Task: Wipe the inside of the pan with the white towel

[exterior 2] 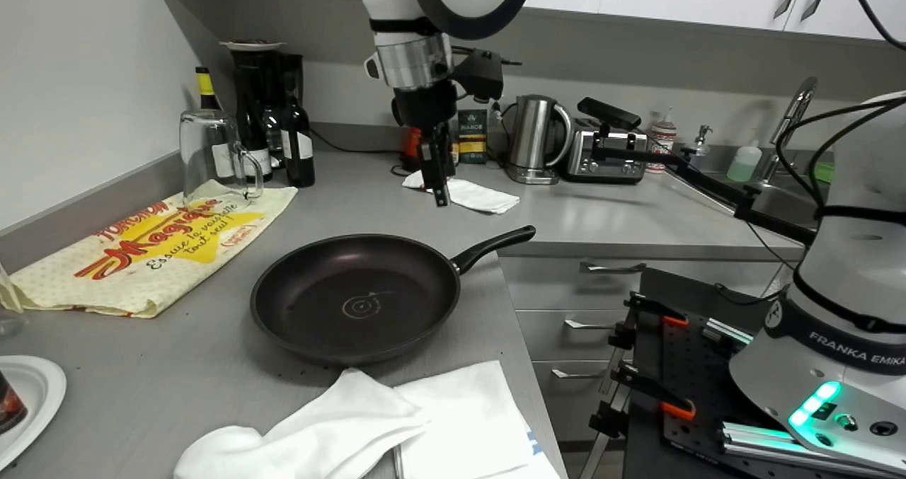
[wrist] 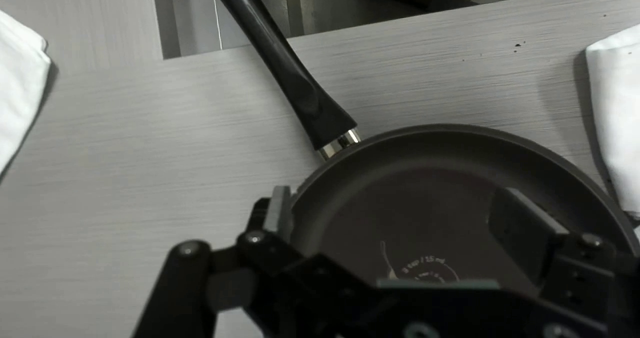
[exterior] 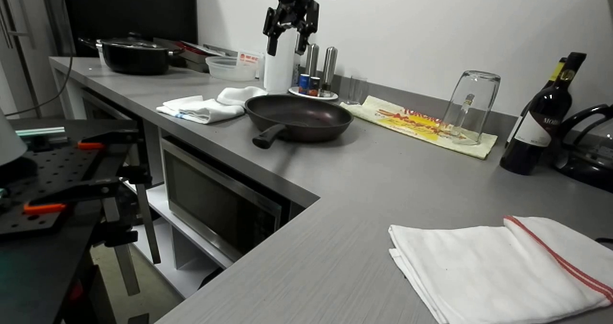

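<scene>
"Three white towels (exterior: 206, 109) lie on this counter (exterior: 364, 199). Which is ours?"

"I can't be sure. My guess is the crumpled towel (exterior 2: 318, 429), just beside the pan (exterior 2: 361, 288) on the side away from the counter's inner corner. The folded blue-striped towel (exterior 2: 467, 422) lies along the front edge; the red-striped towel (exterior: 479, 266) is past the inner corner, well apart."

"And the gripper (wrist: 392, 203)?"

"Spread wide, holding nothing, hanging well above the pan. No wiping yet."

"What could spoil it?"

"Grabbing two towels at once, since the crumpled one seems to overlap its folded neighbour. Then the handle (wrist: 294, 78): it appears to reach past the front edge near the inner corner, so a bump could spin the pan. Nothing braces it, so hard wiping may slide it."

"Where's the room?"

"From the pan toward the red-striped towel. Near the back edge it's tighter: a glass mug (exterior 2: 212, 157) stands on the yellow cloth (exterior 2: 156, 260), and a white plate (exterior 2: 53, 390) carries tall shakers (exterior: 329, 70). A wide swing there might topple something."
</scene>
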Controlling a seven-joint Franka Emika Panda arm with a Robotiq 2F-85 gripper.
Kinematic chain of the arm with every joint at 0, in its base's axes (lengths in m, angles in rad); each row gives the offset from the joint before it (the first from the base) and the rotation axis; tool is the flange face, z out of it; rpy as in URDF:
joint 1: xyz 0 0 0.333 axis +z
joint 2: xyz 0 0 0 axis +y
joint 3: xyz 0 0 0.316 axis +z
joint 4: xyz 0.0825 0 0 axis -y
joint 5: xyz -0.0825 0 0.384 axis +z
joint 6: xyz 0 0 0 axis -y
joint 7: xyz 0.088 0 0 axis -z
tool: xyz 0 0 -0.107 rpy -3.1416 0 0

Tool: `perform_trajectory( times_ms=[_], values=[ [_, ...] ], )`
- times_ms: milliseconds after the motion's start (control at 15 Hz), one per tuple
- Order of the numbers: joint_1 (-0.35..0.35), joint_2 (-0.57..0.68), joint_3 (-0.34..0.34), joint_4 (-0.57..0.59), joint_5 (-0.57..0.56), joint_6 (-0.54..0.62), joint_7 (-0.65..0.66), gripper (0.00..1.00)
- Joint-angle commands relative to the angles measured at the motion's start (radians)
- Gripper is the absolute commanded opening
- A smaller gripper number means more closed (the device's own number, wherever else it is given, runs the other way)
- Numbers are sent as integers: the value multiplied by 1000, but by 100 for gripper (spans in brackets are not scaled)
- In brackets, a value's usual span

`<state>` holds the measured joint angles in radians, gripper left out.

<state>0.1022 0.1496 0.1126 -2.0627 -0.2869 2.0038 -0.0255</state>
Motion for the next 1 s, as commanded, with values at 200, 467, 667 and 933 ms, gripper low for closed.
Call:
perform_trajectory(
  times_ms=[200,467,667,933],
  values=[
    [109,197,52,207,-112,-110,-86,100],
    [167,324,67,339,-162,-153,-158,100],
    [210,415,70,444,-191,-187,-215,100],
    [267,520,72,573,-222,-224,-282,100]
  ],
)
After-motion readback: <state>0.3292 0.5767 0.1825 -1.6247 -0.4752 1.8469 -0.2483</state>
